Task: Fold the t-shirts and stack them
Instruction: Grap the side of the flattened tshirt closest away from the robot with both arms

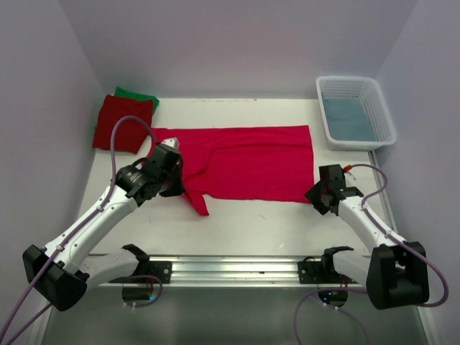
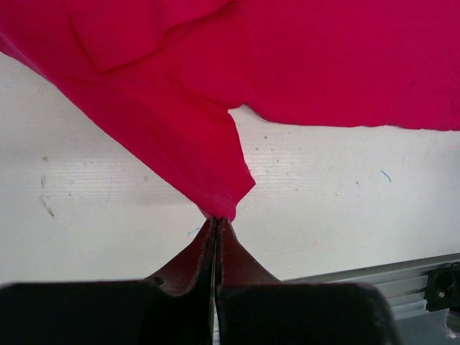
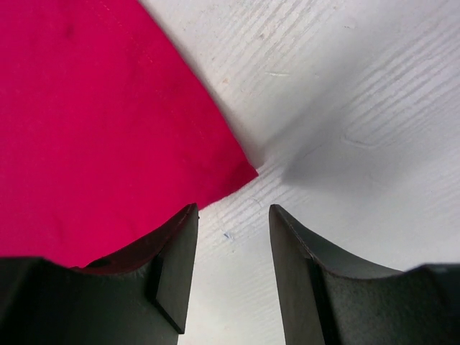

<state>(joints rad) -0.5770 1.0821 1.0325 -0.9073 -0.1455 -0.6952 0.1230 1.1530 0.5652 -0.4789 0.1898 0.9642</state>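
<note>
Left tool (image 2: 216, 228), crimson t-shirt (image 2: 302, 65), white table (image 2: 345, 201)

My left arm (image 1: 100, 215) and right arm (image 1: 363, 219) are slim white tubes linked by chunky black joint housings, each with a big black block at the shoulder end. A lilac cable (image 1: 130, 117) loops along each. On my right gripper (image 3: 231, 210) the fingers (image 3: 176, 266) are matte black, tapering to blunt curved tips.
</note>
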